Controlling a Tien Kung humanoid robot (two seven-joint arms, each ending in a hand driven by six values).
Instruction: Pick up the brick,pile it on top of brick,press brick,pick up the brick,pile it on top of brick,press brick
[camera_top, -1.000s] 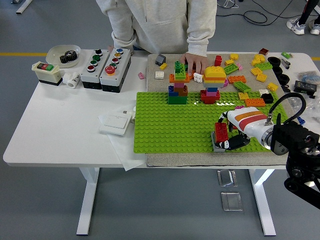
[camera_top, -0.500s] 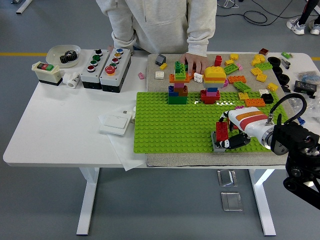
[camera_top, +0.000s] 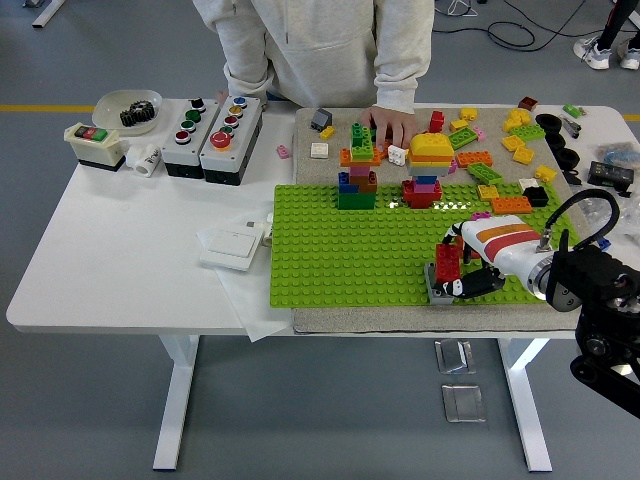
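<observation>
Head view: your right hand (camera_top: 475, 262) sits at the near right corner of the green baseplate (camera_top: 340, 260), fingers (camera_top: 478, 286) wrapped round a red brick (camera_top: 447, 263) that stands on a grey brick (camera_top: 437, 292) by the plate's near edge. Looks like you're at a pile or press step; red is on grey, but whether it's seated you can't tell. At most one stacking looks done, so a second pick, pile and press is probably left. Loose bricks (camera_top: 520, 135) lie at the desk's far right corner for that. Person's hand (camera_top: 390, 125) rests at the far edge beside the built stacks (camera_top: 357, 170). Left hand isn't visible. The red-grey joint is partly hidden by the hand.
</observation>
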